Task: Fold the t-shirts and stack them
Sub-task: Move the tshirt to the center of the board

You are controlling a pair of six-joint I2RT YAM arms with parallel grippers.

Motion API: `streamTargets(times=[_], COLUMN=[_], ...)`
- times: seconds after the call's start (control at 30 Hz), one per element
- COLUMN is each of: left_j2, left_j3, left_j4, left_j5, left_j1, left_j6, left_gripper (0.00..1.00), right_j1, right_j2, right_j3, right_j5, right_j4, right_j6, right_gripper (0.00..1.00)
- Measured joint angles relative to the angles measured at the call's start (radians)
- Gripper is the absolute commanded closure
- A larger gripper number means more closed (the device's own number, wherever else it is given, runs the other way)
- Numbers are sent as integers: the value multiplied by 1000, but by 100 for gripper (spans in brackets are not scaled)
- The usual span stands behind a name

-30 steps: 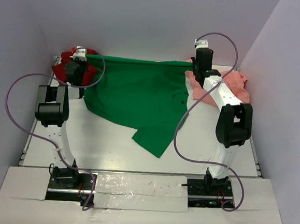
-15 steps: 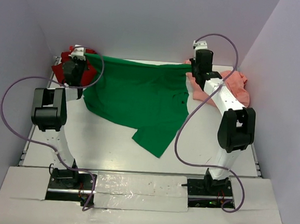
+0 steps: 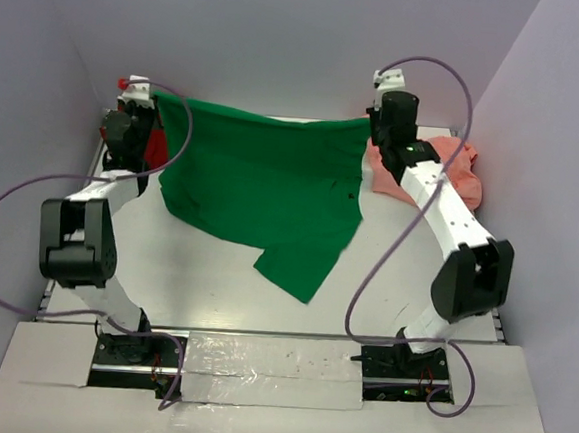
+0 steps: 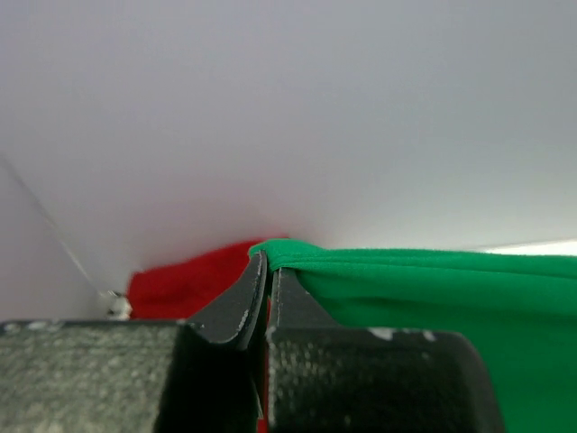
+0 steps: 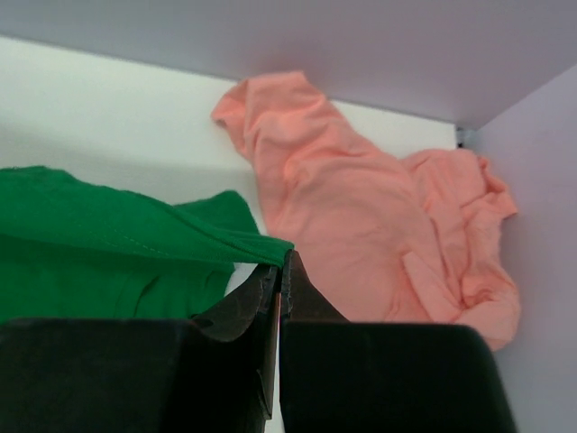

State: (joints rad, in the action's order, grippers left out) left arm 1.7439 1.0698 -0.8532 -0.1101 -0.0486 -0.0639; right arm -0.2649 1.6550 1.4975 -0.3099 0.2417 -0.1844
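Two corners of the green t-shirt (image 3: 262, 179) are pinched: its low end trails on the tabletop (image 3: 195, 274) nearest me, and farther out my left pincer (image 4: 267, 263) and right pincer (image 5: 281, 263) each press together on its taut upper edge. Beyond them the dark red t-shirt (image 4: 176, 284) sits bunched far left, the salmon pink t-shirt (image 5: 361, 207) far right.

The green t-shirt (image 3: 262, 189) hangs stretched along the worktop's (image 3: 204, 280) far edge, one top corner pinched in the left gripper (image 3: 151, 95) and the other in the right gripper (image 3: 370, 123). The dark red t-shirt (image 3: 156, 152) lies in the far left corner and the salmon t-shirt (image 3: 444, 168) in the far right.
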Motion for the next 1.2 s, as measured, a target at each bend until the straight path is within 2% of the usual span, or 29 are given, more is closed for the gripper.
streamTargets(times=[0.13,0.33,0.43,0.63,0.87,1.03,1.2], left_j2=[-215,-599,-743,-956,-1081,-1070,-994], left_j3=[-8,28,104,256,309,275,228], left_j4=[129,327,448,665,840,924,937], left_j5=[11,36,69,168,204,170,93], left_j1=[-13,-19,-20,-27,-29,-29,-28], left_j6=[2,4,2,-34,-56,-22,61], left_gripper=[100,100,100,100,100,100,100], right_j1=[0,-15,-76,-249,-238,-110,42], right_j2=[-148,-270,-294,-320,-392,-443,-405], right_j3=[26,202,265,271,209,216,287], right_j5=[3,39,37,37,-6,-11,21], right_j4=[48,147,177,245,271,263,264], right_j6=[0,5,8,13,6,2,0], right_gripper=[100,100,100,100,100,100,100])
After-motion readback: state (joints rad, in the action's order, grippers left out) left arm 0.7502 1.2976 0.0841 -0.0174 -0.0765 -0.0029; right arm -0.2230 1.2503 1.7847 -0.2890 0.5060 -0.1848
